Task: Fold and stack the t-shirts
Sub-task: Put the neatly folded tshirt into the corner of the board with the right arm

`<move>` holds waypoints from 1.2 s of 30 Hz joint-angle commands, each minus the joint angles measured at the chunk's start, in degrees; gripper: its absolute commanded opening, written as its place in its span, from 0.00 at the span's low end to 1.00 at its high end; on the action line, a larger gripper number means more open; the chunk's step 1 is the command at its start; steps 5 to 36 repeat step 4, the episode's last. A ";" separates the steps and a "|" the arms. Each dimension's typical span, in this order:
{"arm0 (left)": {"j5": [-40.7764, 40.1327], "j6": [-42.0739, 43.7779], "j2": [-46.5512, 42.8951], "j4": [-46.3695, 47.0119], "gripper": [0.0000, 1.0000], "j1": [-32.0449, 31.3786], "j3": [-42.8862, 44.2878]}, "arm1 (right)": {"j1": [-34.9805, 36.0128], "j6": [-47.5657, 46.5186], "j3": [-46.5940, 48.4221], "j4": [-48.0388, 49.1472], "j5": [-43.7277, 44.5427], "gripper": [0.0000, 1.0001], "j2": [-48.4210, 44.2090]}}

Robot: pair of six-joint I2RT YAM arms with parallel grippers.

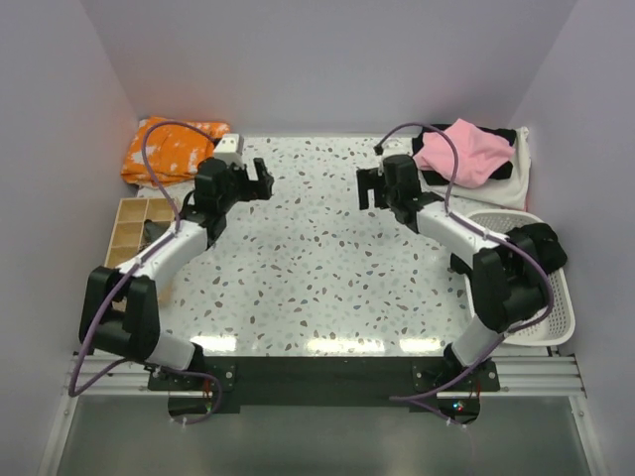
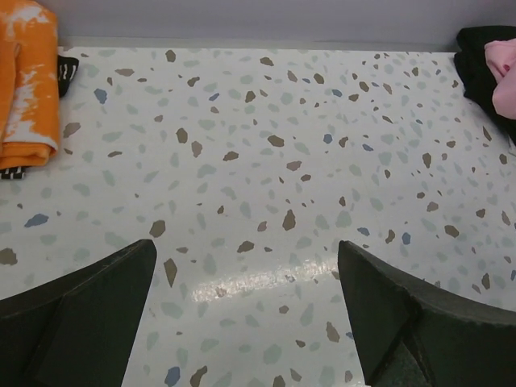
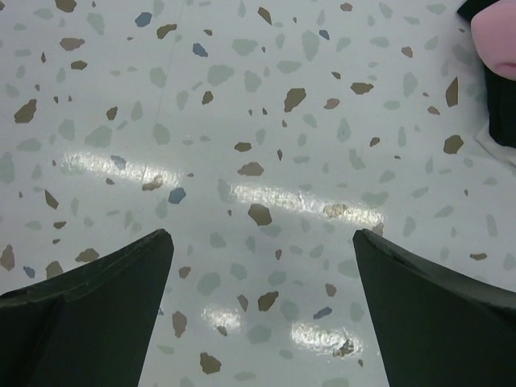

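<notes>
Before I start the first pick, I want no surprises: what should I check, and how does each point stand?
1. left gripper open and empty: ok.
2. right gripper open and empty: ok.
3. pink t-shirt uncovered on top of the far right pile: ok.
4. How the black t-shirt lies beneath it: cannot tell.
5. Middle of the table bare for folding: ok.
6. orange cloth in the far left corner, away from both grippers: ok.
</notes>
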 commanded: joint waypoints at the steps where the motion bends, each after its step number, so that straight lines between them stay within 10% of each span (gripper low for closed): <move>1: -6.67 0.72 -7.75 -0.45 1.00 -0.07 -4.83 | 1.16 0.92 -5.13 2.68 3.09 0.99 -8.65; 36: -10.44 0.46 -10.23 -1.15 1.00 -0.07 -7.20 | 1.17 3.99 -10.50 7.09 8.62 0.99 -13.05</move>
